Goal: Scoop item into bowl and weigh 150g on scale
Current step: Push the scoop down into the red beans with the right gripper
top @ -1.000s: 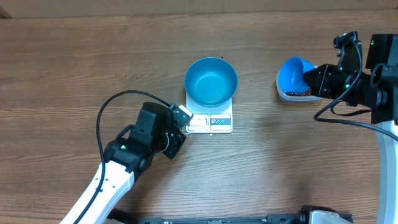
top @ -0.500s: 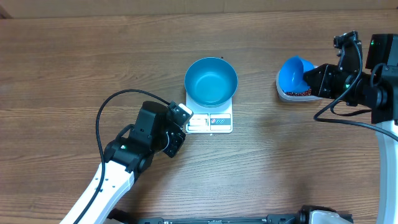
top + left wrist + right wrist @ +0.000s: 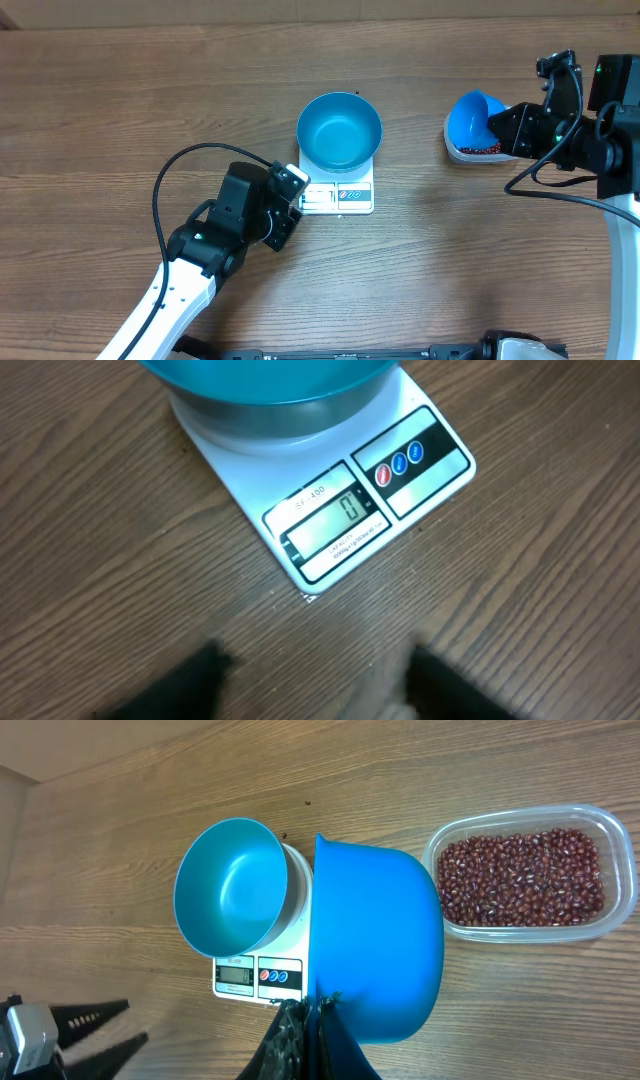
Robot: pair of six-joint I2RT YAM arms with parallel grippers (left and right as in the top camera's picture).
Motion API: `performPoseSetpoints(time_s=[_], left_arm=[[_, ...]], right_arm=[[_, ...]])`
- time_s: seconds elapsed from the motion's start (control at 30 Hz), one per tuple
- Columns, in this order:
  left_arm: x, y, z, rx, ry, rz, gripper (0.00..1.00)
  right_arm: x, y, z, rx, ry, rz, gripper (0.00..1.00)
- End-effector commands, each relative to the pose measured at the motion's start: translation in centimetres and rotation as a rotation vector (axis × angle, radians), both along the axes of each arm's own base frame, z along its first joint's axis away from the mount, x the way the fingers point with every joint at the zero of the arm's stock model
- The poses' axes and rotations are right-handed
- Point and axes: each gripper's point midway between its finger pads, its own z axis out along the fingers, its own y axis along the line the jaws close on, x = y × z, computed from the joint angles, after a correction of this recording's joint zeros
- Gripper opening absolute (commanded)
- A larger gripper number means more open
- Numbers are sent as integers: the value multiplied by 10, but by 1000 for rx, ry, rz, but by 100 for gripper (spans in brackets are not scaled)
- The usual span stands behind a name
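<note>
Left wrist: scale [image 3: 330, 535] just beyond blurred, apparently released left pincer [image 3: 318, 660]; right pincer [image 3: 312, 1010] clenched on scoop [image 3: 385, 950].

Table [image 3: 120, 90]: brown wood-grain surface, plank lines running left to right, matte, filling nearly the whole view. Pale strip [image 3: 60, 10] beyond its far edge; wall or floor, cannot tell. Light: even, soft, with faint shadows.
</note>
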Motion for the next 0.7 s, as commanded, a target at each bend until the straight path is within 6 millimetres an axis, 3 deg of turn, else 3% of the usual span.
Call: performPoseSetpoints(time_s=[0.0,0.67], left_arm=[[-1,-1,0,-5,0,0,100],[1,-2,2,-42,14,55,100]], right_arm=[[2,0,14,-10,-43,1,4],[3,0,14,-11,-46,1,4]])
